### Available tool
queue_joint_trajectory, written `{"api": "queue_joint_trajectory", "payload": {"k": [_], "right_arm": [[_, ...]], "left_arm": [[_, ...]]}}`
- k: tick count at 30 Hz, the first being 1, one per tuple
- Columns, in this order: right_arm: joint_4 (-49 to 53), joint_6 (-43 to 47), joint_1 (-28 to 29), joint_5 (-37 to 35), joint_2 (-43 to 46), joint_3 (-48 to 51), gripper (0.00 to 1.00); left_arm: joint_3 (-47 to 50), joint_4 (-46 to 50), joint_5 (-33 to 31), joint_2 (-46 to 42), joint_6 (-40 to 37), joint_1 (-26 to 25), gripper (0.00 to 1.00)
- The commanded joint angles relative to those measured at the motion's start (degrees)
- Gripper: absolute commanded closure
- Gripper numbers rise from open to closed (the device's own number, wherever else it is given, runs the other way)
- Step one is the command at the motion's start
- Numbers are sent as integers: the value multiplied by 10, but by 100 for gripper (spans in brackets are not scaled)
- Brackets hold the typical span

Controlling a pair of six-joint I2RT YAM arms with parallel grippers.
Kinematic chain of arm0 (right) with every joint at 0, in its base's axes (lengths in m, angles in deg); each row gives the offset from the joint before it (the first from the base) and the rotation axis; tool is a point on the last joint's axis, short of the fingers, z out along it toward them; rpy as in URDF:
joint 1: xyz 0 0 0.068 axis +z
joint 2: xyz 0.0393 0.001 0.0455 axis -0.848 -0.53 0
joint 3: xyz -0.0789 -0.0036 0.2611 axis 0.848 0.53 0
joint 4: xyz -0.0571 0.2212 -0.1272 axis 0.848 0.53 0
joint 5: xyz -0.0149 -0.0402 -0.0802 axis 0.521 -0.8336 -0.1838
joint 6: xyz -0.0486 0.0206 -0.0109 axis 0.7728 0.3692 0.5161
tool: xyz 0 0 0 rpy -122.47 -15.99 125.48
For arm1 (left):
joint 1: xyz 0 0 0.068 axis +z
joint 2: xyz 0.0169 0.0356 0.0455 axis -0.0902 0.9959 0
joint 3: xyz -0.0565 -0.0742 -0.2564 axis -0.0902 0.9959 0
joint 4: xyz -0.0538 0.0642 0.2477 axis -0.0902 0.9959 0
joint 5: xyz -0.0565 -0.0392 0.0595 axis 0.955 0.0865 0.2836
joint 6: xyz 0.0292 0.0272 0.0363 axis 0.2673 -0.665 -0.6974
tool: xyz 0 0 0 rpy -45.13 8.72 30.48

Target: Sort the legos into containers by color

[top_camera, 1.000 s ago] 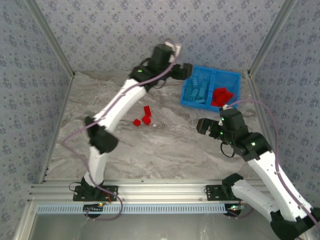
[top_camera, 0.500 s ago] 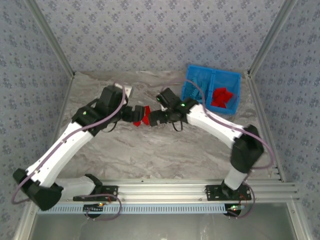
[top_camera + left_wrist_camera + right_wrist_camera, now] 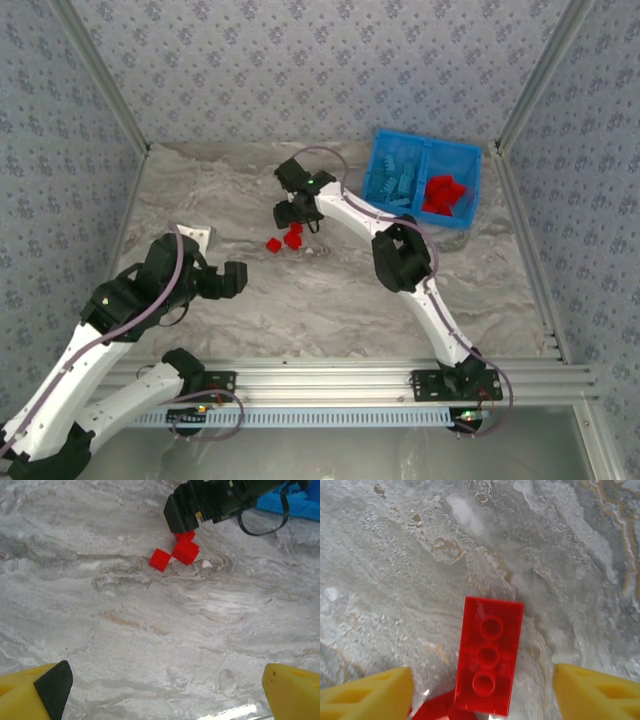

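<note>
Three red legos [image 3: 291, 238] lie loose mid-table. My right gripper [image 3: 290, 213] hangs over them. In the right wrist view one red brick [image 3: 489, 655] lies underside up between the yellow fingers [image 3: 367, 695], with a gap on each side, so that gripper [image 3: 481, 672] is open around it. Another red piece [image 3: 432, 711] pokes out below the brick. My left gripper [image 3: 238, 278] is back at the near left, and in its wrist view it [image 3: 165, 669] stands wide open over bare table. The containers are one blue bin [image 3: 424, 152], with light blue bricks [image 3: 393, 180] left and red bricks [image 3: 445, 192] right.
The left wrist view shows the red legos [image 3: 185, 551] ahead, with the right arm's black gripper body [image 3: 195, 507] above them and the bin's edge [image 3: 295, 502] at top right. Patterned walls and metal posts enclose the marble table [image 3: 330, 300].
My left arm has drawn back from the red cluster to the near left. My right gripper has shifted over the red bricks and narrowed its jaws round one.
</note>
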Motion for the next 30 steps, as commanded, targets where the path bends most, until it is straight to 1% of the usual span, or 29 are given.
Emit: {"api": "queue_joint_trajectory", "payload": {"k": [1, 4, 8, 11, 13, 17, 20, 26, 30], "right_arm": [[50, -8, -10, 18, -35, -41, 35], [52, 1, -10, 37, -61, -64, 44], [77, 4, -8, 27, -88, -110, 58], [86, 0, -8, 12, -76, -123, 65], [90, 4, -8, -2, -53, -123, 67], [77, 16, -9, -30, 31, -83, 69], [47, 21, -11, -49, 117, -18, 69], [-2, 32, -29, -106, 301, 153, 69], [-35, 24, -61, -160, 431, 285, 69]], "left_arm": [[5, 11, -6, 3, 14, 2, 1], [3, 4, -6, 8, 10, 2, 1], [1, 0, -5, 14, 7, 2, 1], [4, -3, -5, 13, 9, 3, 1], [5, -5, -6, 11, 10, 2, 1], [7, -16, -3, 13, 8, 2, 1], [7, -28, -1, 17, 4, 3, 1], [7, -48, 1, 30, -7, 2, 1], [18, -84, 36, 32, -26, 2, 1]]}}
